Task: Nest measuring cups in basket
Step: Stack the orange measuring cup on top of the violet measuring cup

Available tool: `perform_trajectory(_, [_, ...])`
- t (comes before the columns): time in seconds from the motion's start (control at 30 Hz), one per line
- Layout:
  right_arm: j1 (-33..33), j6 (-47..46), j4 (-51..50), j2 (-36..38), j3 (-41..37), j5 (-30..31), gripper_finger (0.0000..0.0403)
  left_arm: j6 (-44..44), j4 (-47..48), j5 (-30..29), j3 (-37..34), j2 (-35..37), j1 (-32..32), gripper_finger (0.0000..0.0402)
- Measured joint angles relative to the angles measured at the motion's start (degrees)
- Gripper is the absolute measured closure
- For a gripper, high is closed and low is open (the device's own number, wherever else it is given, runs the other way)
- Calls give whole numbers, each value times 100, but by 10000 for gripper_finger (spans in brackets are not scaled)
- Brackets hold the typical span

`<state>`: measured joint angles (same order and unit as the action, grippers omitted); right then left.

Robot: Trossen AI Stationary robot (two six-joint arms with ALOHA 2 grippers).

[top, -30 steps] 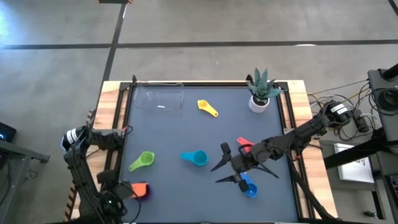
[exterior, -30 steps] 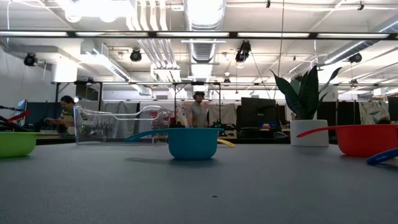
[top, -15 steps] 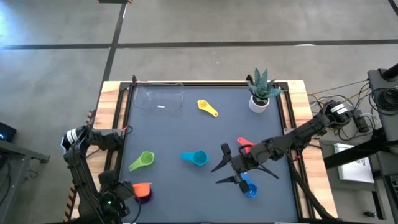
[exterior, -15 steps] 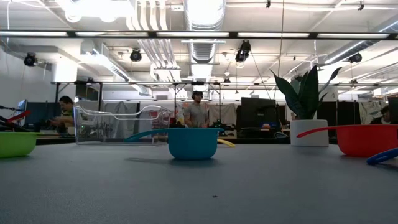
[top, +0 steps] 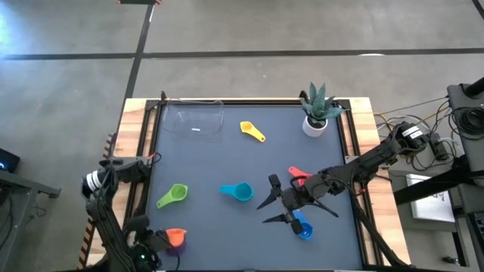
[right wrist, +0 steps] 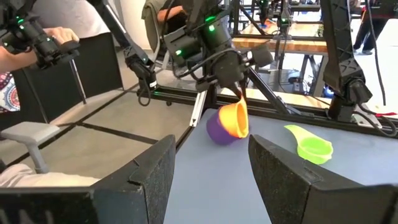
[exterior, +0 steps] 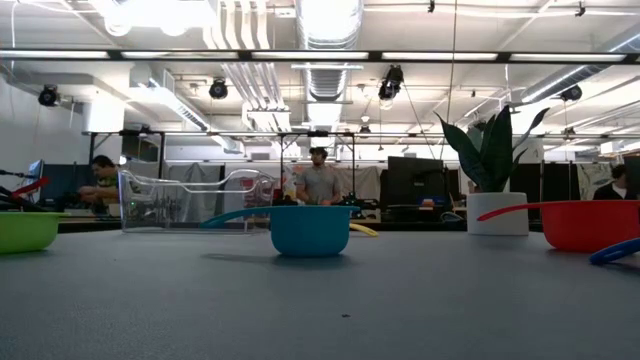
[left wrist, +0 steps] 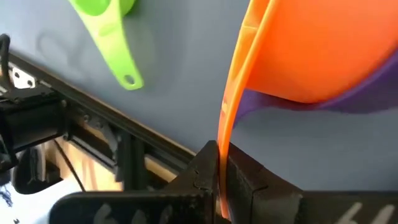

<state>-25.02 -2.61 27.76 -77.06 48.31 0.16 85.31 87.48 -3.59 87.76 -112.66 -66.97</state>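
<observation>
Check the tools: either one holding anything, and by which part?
Left tool is shut on the orange cup, pinching its flat handle edge-on. Right tool is open above the mat, holding nothing.

Our left gripper (top: 165, 239) sits low at the near left corner of the table, its fingers (left wrist: 249, 180) pinched tight on the thin flat handle of the orange cup (top: 176, 237). The left arm folds back along the table's left edge, elbow out. Our right arm reaches in from the right side, stretched over the near right part of the table, and the right gripper (top: 274, 202) hovers there with its fingers (right wrist: 292, 180) partly open, holding nothing.
</observation>
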Motion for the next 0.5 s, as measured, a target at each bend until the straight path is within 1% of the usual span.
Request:
perform_trajectory(0.1, [0, -43, 0, 0, 0, 2, 209, -149, 10, -191, 332, -236, 59, 401])
perform_trajectory(0.33, [-49, -169, 22, 0, 0, 7, 209, -649, 169, -944, 1208, -831, 234, 401])
perform_trajectory(0.43, [-132, -186, 27, 2, 0, 32, 209, -980, 251, -1045, 1539, -1136, 305, 401])
perform_trajectory(0.5, [-209, -184, 28, 0, 0, 169, 209, -1204, 261, -1043, 1671, -1315, 334, 401])
